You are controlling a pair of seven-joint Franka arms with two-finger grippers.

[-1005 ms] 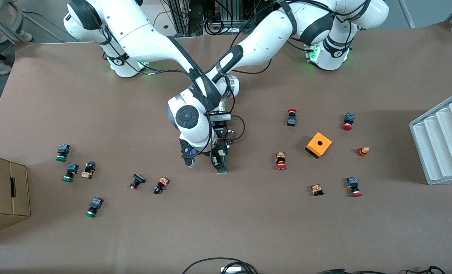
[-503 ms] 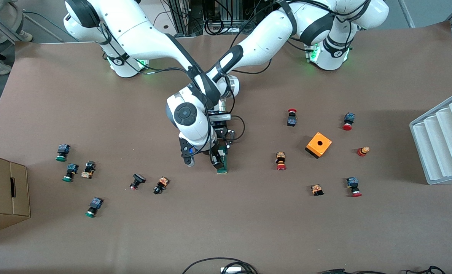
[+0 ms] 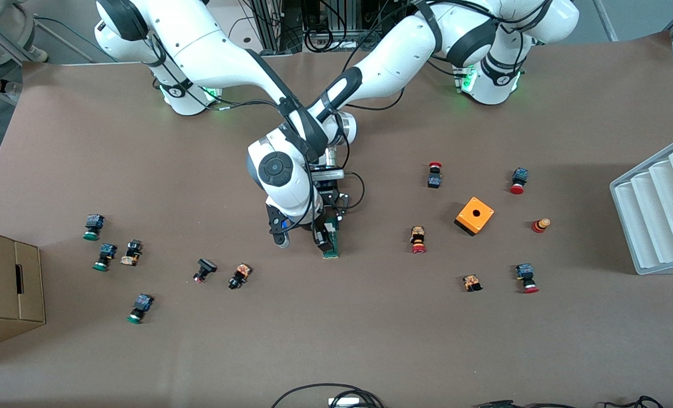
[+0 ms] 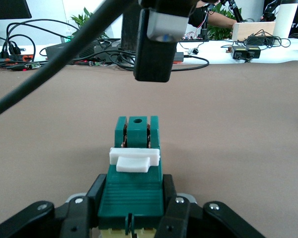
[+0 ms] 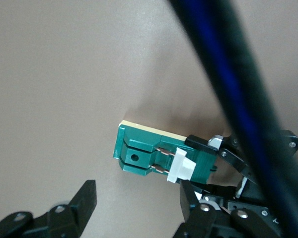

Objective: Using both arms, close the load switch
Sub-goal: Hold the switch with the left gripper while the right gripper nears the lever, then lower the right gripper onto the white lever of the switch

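Here, mid-frame, my left gripper (image 4: 131, 210) pinches the load switch (image 3: 332, 241) against the table (image 3: 370, 340); my right gripper (image 5: 134, 208) hangs spread above it.

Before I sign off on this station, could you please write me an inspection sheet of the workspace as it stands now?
Surface: brown table, flat, covered in brown paper.
Job's things: green load switch lies mid-table; its white sliding block sits across the body.
Clutter: orange box with a hole, and small red- and green-capped push buttons scattered toward both ends of the table.
Grippers: left end effector is shut on the load switch's end; right end effector is open, over the switch, one finger on each side of it, gripping nothing.
Cables: black cable loop at the table edge nearest the front camera.
Surroundings: cardboard box at the right arm's end; white ribbed tray at the left arm's end.
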